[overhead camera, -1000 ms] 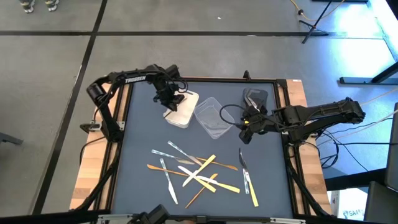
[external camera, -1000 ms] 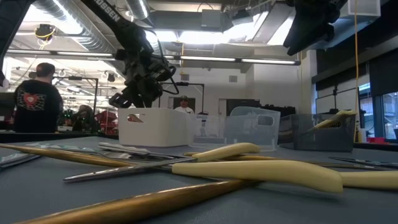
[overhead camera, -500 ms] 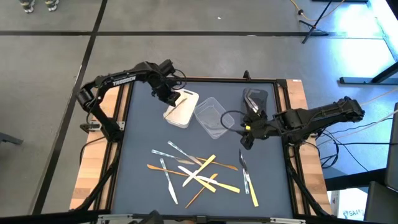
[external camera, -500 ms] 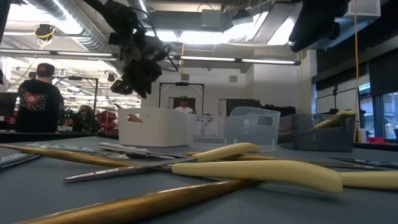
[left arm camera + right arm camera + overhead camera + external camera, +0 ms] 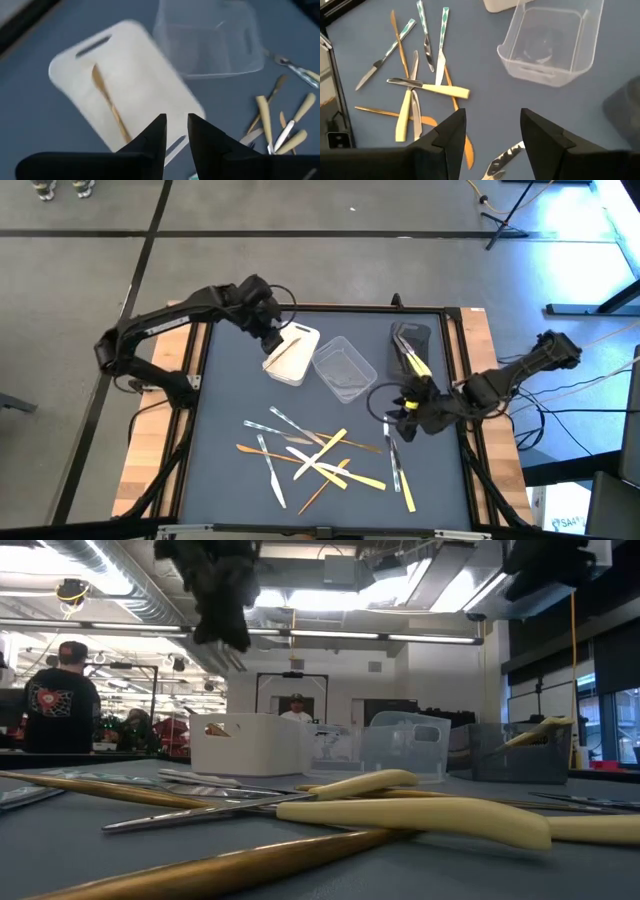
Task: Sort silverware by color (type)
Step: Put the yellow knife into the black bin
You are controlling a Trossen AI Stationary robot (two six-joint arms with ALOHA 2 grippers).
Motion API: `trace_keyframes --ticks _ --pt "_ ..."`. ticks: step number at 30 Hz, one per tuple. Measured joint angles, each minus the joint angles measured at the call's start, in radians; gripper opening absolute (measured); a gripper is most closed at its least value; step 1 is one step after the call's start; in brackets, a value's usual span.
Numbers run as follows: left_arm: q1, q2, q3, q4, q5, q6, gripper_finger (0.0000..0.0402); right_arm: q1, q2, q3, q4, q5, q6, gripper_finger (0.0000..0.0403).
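Sorting is midway: the white tub [image 5: 290, 358] holds one slim tan-orange piece [image 5: 110, 107], the dark grey tub [image 5: 410, 340] holds yellow-handled ones, and the clear tub [image 5: 342, 368] between them looks empty. Most of the silverware [image 5: 310, 458] lies in a crossed heap on the dark matte surface [image 5: 230, 400], with two more pieces [image 5: 397, 465] lying apart near the right edge.

The left end effector [image 5: 270, 330] hangs over the white tub's far corner, fingers slightly parted and pinching nothing. The right end effector [image 5: 405, 412] hovers low between the grey tub and those two loose pieces, fingers partly open and empty.

Judging by its position, the right arm's next move is a pick from the loose pair; that calls for dropping the fingers astride one thin handle lying flat on the surface.

The utensils are long and flat: metallic blades, smooth glossy yellow handles, green-and-white patterned handles, and thin golden-tan ones. The tubs are rectangular with rounded corners.
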Motion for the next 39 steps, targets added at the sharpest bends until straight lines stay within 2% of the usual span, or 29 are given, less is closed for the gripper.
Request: trace_keyframes --ticks 6,14,20,27,32,39 --pt "-0.128 -0.061 0.000 0.074 -0.083 0.018 0.0073 0.105 0.000 -0.021 -0.025 0.027 0.179 0.0175" --pt "-0.274 -0.053 0.000 0.136 -0.124 -0.001 0.0073 0.257 0.060 -0.064 -0.019 0.013 0.400 0.0175" --pt "-0.357 -0.053 0.000 0.182 -0.187 -0.010 0.0073 0.346 0.146 -0.064 0.024 -0.030 0.441 0.0175" --pt "-0.426 -0.052 0.000 0.224 -0.236 -0.012 0.0073 0.406 0.252 -0.064 0.073 -0.141 0.520 0.0175" --pt "-0.454 -0.052 0.000 0.223 -0.250 -0.012 0.0073 0.428 0.323 -0.064 0.118 -0.258 0.541 0.0175" --pt "-0.476 -0.052 0.000 0.223 -0.251 -0.013 0.0073 0.426 0.401 -0.064 0.167 -0.320 0.541 0.0175"
